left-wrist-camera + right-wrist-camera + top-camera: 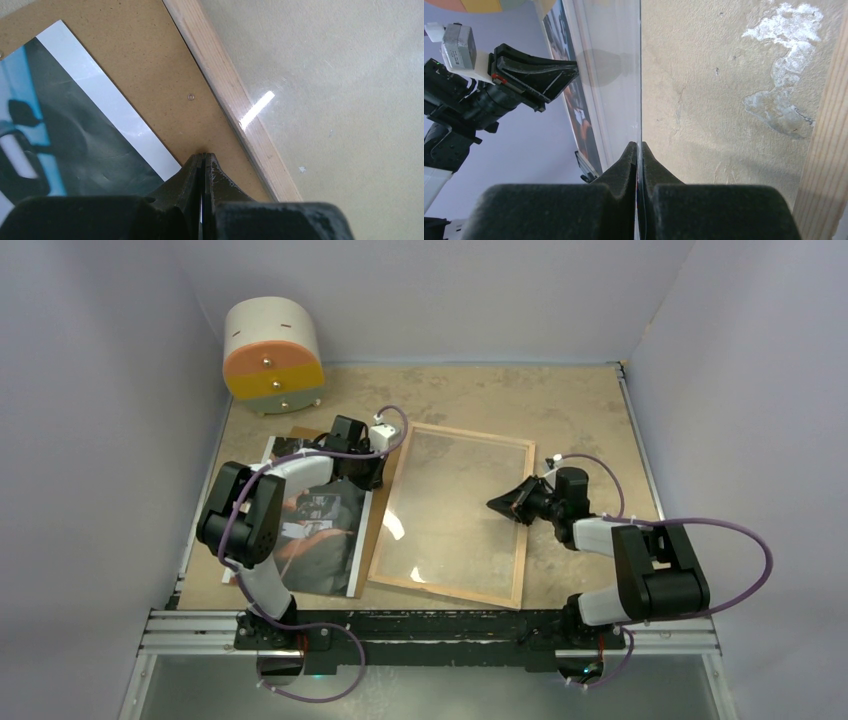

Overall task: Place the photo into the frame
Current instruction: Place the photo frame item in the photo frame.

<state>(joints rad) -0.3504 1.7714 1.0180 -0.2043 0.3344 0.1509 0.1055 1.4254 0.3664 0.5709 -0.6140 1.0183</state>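
The photo [320,530] [75,135] lies picture side up on a brown backing board [369,530] [150,65] at the left. Beside it to the right lies the frame [520,530] [235,100] [824,150], wooden rim up. My left gripper [375,483] [204,156] [574,67] is shut, its tips down on the bare board between the photo's white border and the frame's rim. My right gripper [493,503] [639,145] reaches over the frame's right rim. It is shut on the edge of a thin clear pane [611,55], seen edge-on between the jaws.
A round white drawer unit [272,355] with orange, yellow and green fronts stands at the back left. Purple walls close the table on three sides. A metal rail [430,625] with the arm bases runs along the near edge.
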